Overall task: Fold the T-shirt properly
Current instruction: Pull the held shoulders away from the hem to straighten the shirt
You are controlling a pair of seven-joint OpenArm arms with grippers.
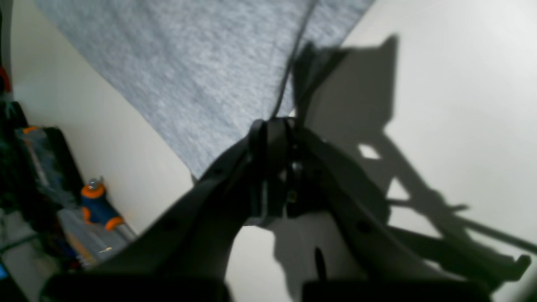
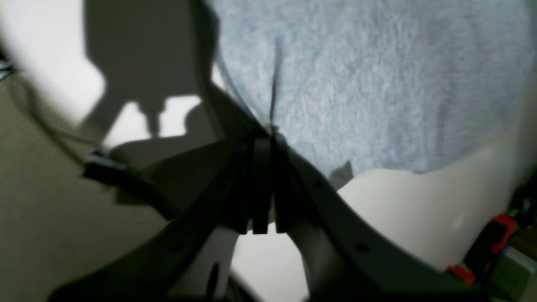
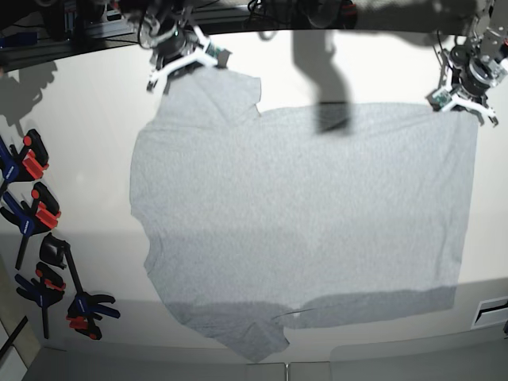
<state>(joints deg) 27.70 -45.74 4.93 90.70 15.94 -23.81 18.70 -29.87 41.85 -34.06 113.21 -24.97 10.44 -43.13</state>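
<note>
The T-shirt (image 3: 302, 222) lay spread flat across the table (image 3: 87, 143), filling the frame's middle. Both claws were clamped on its top edge: right gripper (image 3: 184, 62) upper left, left gripper (image 3: 463, 99) upper right. Being soft, light cloth, it would likely sag; 2 corner holds suited it.

1. A pale cream desk (image 3: 87, 143) fills most of the base view, evenly lit from above.
2. Dark shadows (image 3: 329, 71) fall across its far edge.
3. Black clamps (image 3: 36, 214) with orange-red grips lie along the desk's left side.
4. A dark rail with cables (image 3: 71, 28) runs behind the far edge.
5. A blurred blue-and-orange item (image 1: 97, 205), perhaps another clamp, shows in the left wrist view.
</note>
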